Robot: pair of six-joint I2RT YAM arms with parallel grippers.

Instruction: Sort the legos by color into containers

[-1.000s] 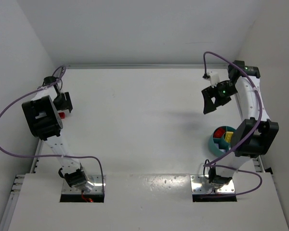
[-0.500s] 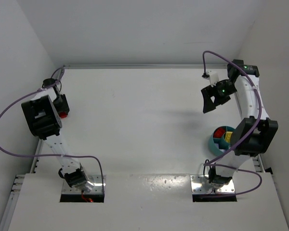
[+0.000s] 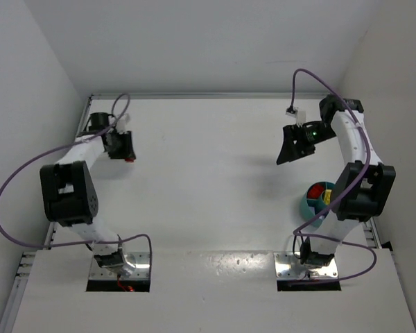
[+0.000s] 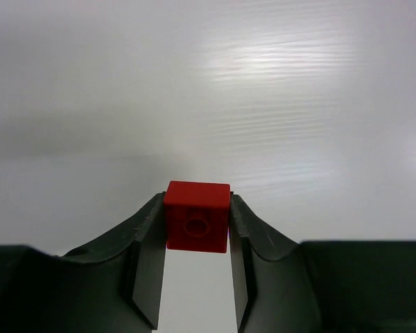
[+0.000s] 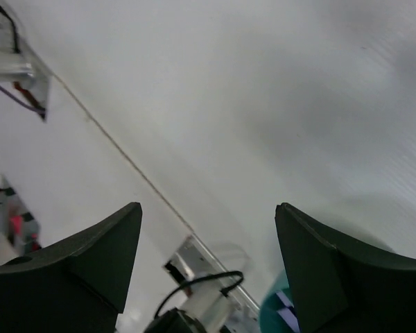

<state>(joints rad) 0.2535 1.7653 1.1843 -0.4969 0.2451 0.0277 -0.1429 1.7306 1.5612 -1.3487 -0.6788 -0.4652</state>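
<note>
My left gripper (image 3: pixel 130 154) is shut on a red lego (image 4: pixel 197 216), pinched between both fingertips and held above the table at the far left; the brick shows as a red speck (image 3: pixel 130 159) in the top view. My right gripper (image 3: pixel 286 154) is open and empty, raised over the right side of the table. The round teal dish (image 3: pixel 307 205) sits at the right edge, partly hidden by the right arm, with red (image 3: pixel 319 188) and yellow (image 3: pixel 328 198) legos in its compartments. Its rim shows in the right wrist view (image 5: pixel 274 312).
White walls close in the table on the left, far and right sides. The arm bases with their metal plates (image 3: pixel 296 266) stand on a raised ledge at the near edge. Purple cables (image 3: pixel 14 182) loop beside both arms.
The left arm swung from the far left edge to the right and farther back, carrying the red lego. The right gripper shifted slightly left and down.
</note>
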